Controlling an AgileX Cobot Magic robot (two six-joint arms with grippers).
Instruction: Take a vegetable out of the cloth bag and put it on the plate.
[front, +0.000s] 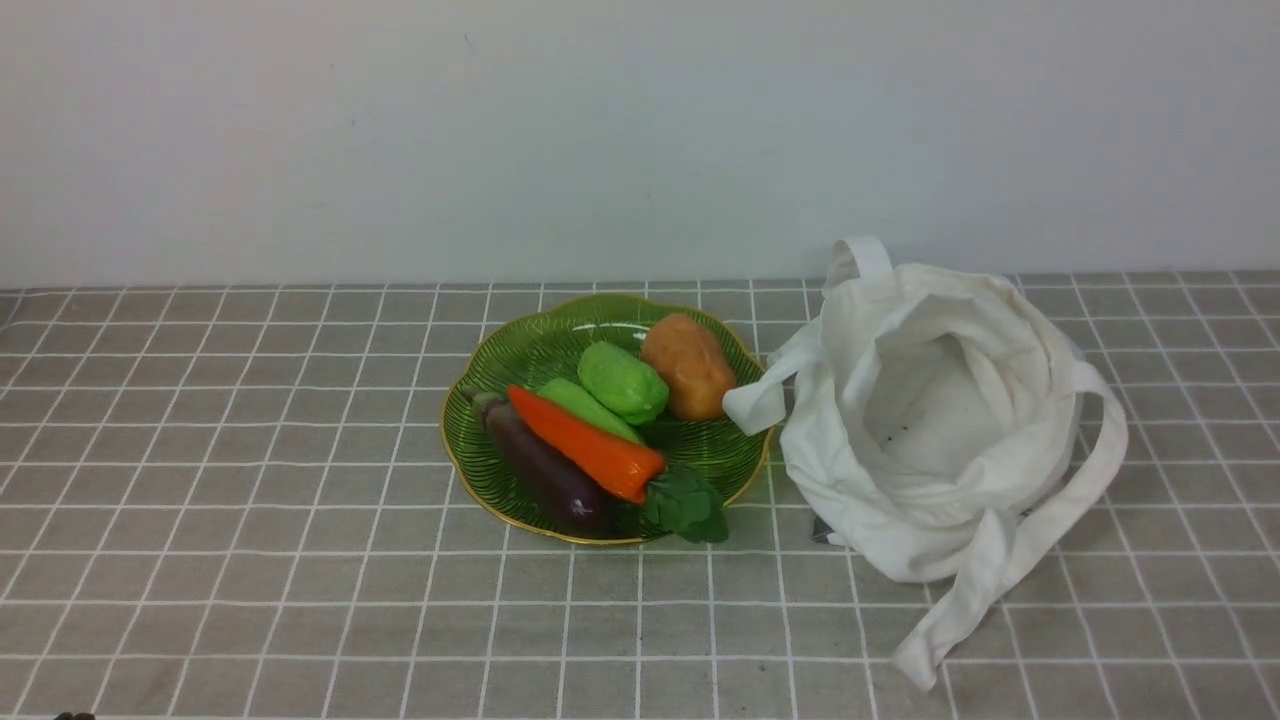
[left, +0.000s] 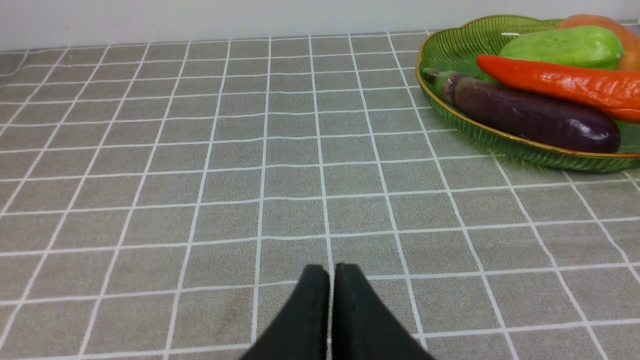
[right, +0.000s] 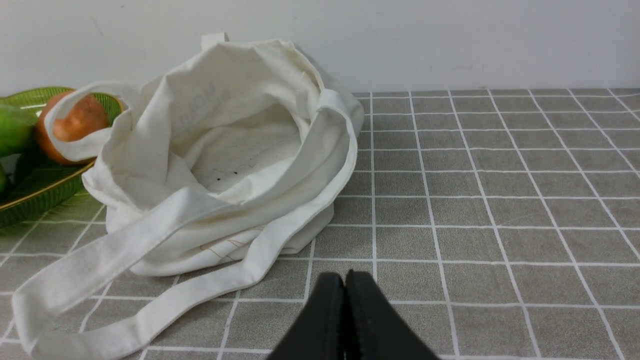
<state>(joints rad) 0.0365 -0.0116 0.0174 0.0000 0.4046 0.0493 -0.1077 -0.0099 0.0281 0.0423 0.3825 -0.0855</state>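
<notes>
The orange carrot (front: 588, 445) with its dark green leafy top lies on the green gold-rimmed plate (front: 560, 335), alongside the purple eggplant (front: 545, 470). It also shows in the left wrist view as the carrot (left: 560, 84) on the plate (left: 450, 50). The white cloth bag (front: 940, 420) stands open to the right of the plate, and nothing shows inside it; in the right wrist view the cloth bag (right: 225, 150) is ahead and to one side. My left gripper (left: 331, 269) is shut and empty over bare cloth. My right gripper (right: 345, 274) is shut and empty near a bag strap (right: 165, 305).
On the plate also lie a brown potato (front: 688, 365), a green gourd (front: 622, 382) and a slim green vegetable (front: 588, 408). A grey checked tablecloth (front: 250, 480) covers the table, with a white wall (front: 600, 130) behind. One strap (front: 960, 610) trails toward the front edge.
</notes>
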